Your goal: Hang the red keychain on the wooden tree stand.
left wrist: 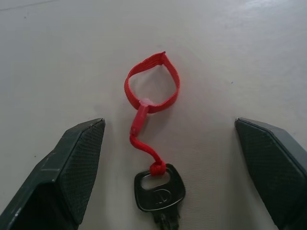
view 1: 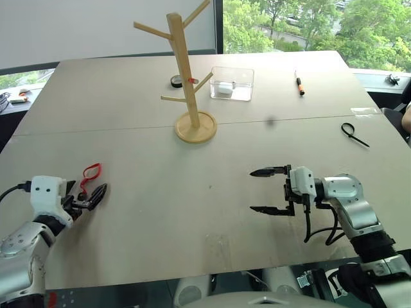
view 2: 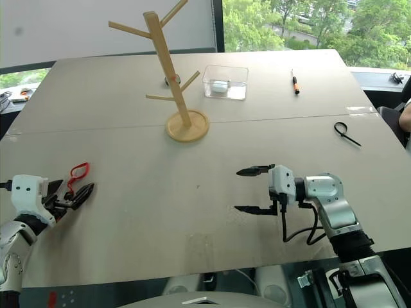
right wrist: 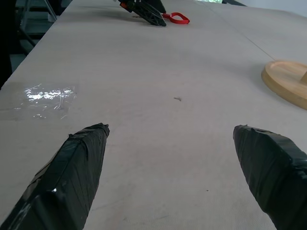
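Left gripper [view 1: 90, 197]: nearest the camera at the table's near left, fingers [left wrist: 72, 167] spread wide and empty, pointing at the keychain.
Red keychain [left wrist: 152, 96]: flat on the table [view 1: 192, 212] just beyond the left gripper's tips; in the left wrist view the dark key [left wrist: 159, 192] lies between the two fingers, the red loop further out, nothing touching it.
Wooden tree stand [view 1: 186, 77]: upright on its round base [view 1: 196, 127] at mid-table, well apart from the keychain, pegs slanting up on both sides.
Path between: bare tabletop from keychain to stand.
Black ring [view 1: 176, 81]: small, on the table behind the pole.
Clear box [view 1: 232, 83]: just right of the stand, a small white item inside.
Right gripper [view 1: 270, 190]: near right of centre, jaws wide apart and empty, pointing toward the robot's left.
Orange-tipped pen [view 1: 299, 83]: far right of the box.
Black zip-tie loop [view 1: 354, 134]: near the right edge.
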